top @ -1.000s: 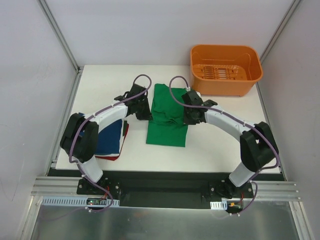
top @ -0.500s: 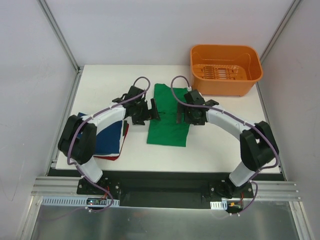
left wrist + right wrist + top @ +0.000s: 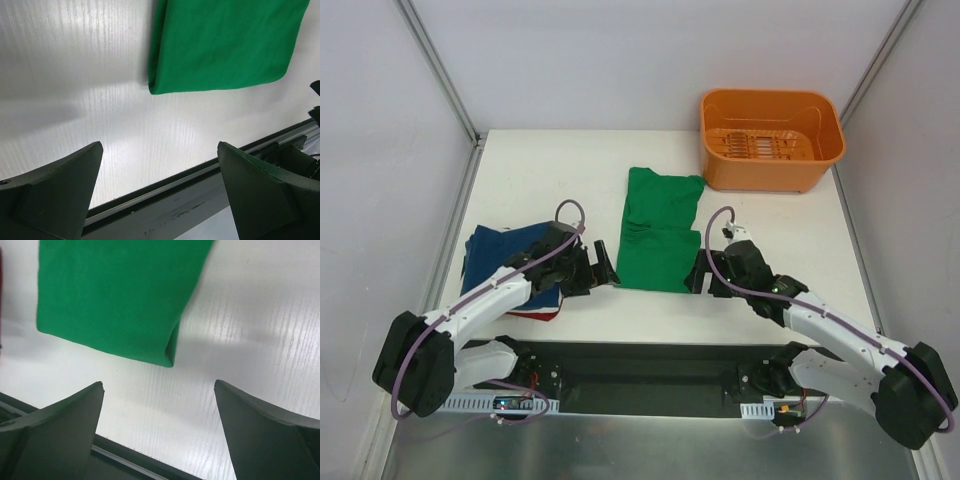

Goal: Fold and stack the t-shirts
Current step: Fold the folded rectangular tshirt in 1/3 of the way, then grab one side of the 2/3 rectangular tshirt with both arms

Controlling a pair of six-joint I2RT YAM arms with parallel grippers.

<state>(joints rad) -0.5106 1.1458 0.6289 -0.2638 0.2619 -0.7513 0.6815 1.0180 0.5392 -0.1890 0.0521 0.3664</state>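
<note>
A bright green t-shirt (image 3: 660,228) lies folded into a long strip on the white table (image 3: 540,170), its near end toward the arms. The same shirt fills the top of the left wrist view (image 3: 225,45) and the right wrist view (image 3: 120,295). My left gripper (image 3: 604,266) is low over the table just left of the shirt's near corner, open and empty (image 3: 159,146). My right gripper (image 3: 698,276) sits just right of the other near corner, also open and empty (image 3: 159,384). A navy t-shirt (image 3: 505,250) lies at the left on a red one (image 3: 538,314), partly under my left arm.
An orange plastic basket (image 3: 772,150) stands at the far right corner. The table's dark front rail (image 3: 650,352) runs close behind both grippers. Frame posts and white walls close in the left and right sides.
Both grippers opened and let go of the green shirt. Both arms then drew back toward the near edge. The shirt now lies flatter, in a long strip.
</note>
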